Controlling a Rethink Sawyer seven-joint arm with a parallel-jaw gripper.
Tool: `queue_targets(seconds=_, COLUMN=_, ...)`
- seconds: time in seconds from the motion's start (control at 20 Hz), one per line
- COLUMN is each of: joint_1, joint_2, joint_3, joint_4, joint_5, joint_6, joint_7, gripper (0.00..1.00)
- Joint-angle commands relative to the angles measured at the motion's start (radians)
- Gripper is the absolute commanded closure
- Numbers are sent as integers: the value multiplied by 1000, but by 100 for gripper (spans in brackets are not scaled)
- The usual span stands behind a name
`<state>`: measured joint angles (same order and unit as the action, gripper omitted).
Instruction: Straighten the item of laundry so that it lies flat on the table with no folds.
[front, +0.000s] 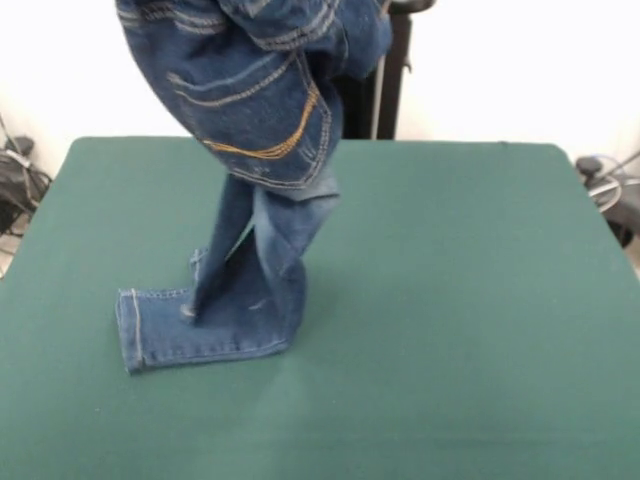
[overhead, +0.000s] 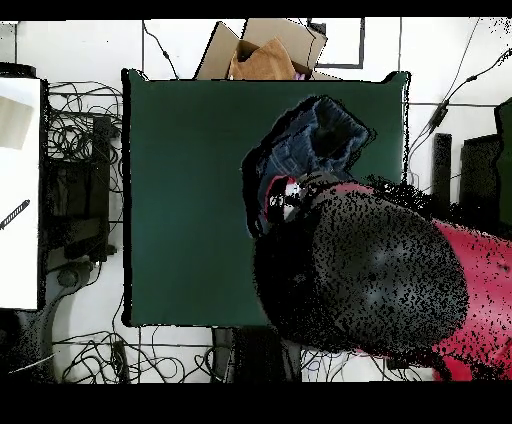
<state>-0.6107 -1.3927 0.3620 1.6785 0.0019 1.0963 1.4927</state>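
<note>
The item of laundry (front: 262, 110), small blue jeans, hangs in the air over the table (front: 480, 300). The seat with its orange-stitched pocket is up at the top edge of the front view. The legs drop down twisted, and one lower leg with its cuff (front: 165, 335) lies folded on the green cloth, pointing left. The hold on the waistband is above the front view's top edge. From overhead the jeans (overhead: 318, 138) bulge up beside the arm's end (overhead: 284, 197), and the red and black arm (overhead: 400, 270) covers the table's lower right. The gripper's red and white parts show beside the jeans.
A cardboard box (overhead: 265, 48) sits past one table edge in the overhead view. A white desk (overhead: 20, 190) and tangled cables (overhead: 85, 140) lie along another edge. The black pedestal (front: 392, 75) stands behind the table.
</note>
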Motion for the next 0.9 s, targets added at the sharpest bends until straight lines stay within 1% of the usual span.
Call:
queue_targets(seconds=0.05, joint_1=32, joint_2=-65, joint_3=-52, joint_4=305, joint_5=61, joint_6=-127, joint_7=-144, gripper=100)
queue_targets(seconds=0.2, joint_1=37, joint_2=-61, joint_3=-51, joint_4=354, joint_5=66, joint_6=-159, joint_7=-140, gripper=100)
queue_targets(seconds=0.4, joint_1=34, joint_2=-54, joint_3=-42, joint_4=437, joint_5=80, joint_6=-263, joint_7=-136, gripper=100)
queue_targets(seconds=0.6, joint_1=24, joint_2=-34, joint_3=-21, joint_4=475, joint_5=88, joint_6=-325, joint_7=-141, gripper=100)
queue_targets(seconds=0.75, joint_1=25, joint_2=-28, joint_3=-8, joint_4=486, joint_5=82, joint_6=-352, joint_7=-120, gripper=100)
queue_targets(seconds=0.9, joint_1=31, joint_2=0, joint_3=14, joint_4=512, joint_5=78, joint_6=-416, joint_7=-88, gripper=100)
